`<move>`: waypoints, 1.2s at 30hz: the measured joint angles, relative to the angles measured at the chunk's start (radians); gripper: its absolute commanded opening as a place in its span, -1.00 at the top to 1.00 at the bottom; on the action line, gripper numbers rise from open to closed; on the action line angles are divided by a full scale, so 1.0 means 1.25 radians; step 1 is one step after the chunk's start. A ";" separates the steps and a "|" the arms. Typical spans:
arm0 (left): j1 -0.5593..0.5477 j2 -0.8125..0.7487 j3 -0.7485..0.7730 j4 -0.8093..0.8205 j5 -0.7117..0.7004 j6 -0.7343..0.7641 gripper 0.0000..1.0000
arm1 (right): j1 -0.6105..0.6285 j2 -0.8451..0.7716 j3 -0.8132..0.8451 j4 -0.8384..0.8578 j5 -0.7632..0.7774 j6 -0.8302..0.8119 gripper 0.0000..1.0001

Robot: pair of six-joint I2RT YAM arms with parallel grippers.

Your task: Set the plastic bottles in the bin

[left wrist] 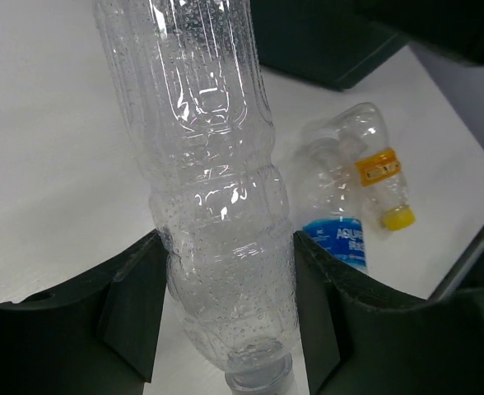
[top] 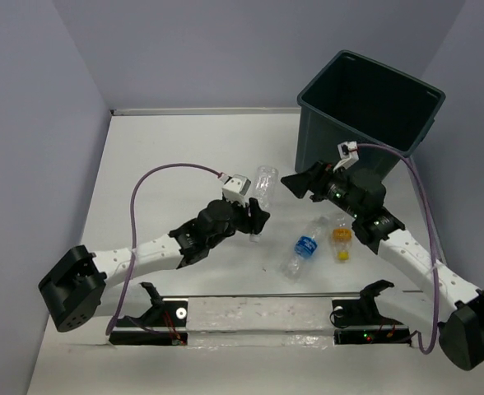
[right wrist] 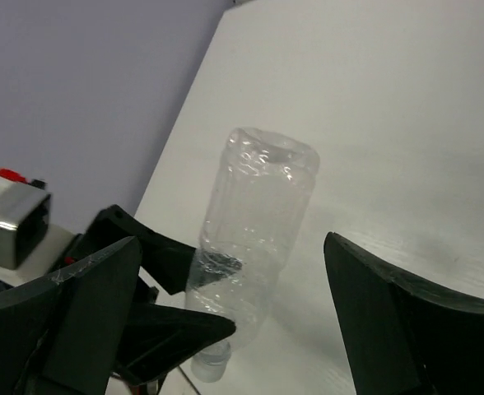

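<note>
The clear bottle [left wrist: 217, 206] lies mid-frame in the top view, its neck end pinched in my left gripper [left wrist: 228, 247]. The bin [top: 349, 136] sits upper right. My right gripper [right wrist: 232, 243] hangs spread wide just beside the bottle's base. We could collide, or the thin, slick plastic could slip. The blue-label bottle [left wrist: 337, 239] reads "AQUA…"; the orange bottle's [left wrist: 379, 177] label is unreadable.

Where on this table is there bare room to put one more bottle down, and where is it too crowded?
Free: the far-left table, between the left wall and the clear bottle. Crowded: before the bin, where the left gripper grips that bottle, the open right gripper faces it, and the blue-label bottle and orange bottle lie.
</note>
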 measured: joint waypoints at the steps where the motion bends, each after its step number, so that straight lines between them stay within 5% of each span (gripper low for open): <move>1: -0.005 -0.030 -0.014 0.012 0.016 0.002 -0.11 | 0.005 0.020 -0.005 0.002 -0.016 0.009 -0.99; 10: -0.020 -0.159 -0.052 0.042 0.093 0.016 -0.19 | 0.101 0.154 -0.005 0.088 -0.104 0.043 -0.90; 13: -0.020 -0.164 -0.053 0.050 0.127 0.019 -0.46 | 0.110 0.179 -0.003 0.132 -0.118 0.061 -0.31; 15: -0.020 -0.164 -0.060 0.054 0.138 0.021 -0.64 | 0.113 0.186 -0.002 0.156 -0.118 0.070 -0.09; 16: -0.020 -0.166 -0.064 0.057 0.139 0.022 -0.97 | 0.115 0.186 -0.002 0.162 -0.112 0.071 0.09; 17: -0.020 -0.172 -0.069 0.061 0.140 0.023 -0.98 | 0.116 0.186 -0.002 0.164 -0.107 0.069 0.15; 22: -0.023 -0.209 -0.097 0.060 0.151 0.020 -0.98 | 0.121 0.176 0.061 0.113 -0.029 0.013 0.25; 31: -0.087 -0.218 -0.119 0.039 0.151 0.020 -0.98 | 0.104 0.139 0.401 0.030 0.279 -0.254 0.32; 36: -0.164 -0.113 -0.074 0.031 0.106 0.031 -0.98 | 0.024 0.140 0.566 0.042 0.466 -0.421 0.35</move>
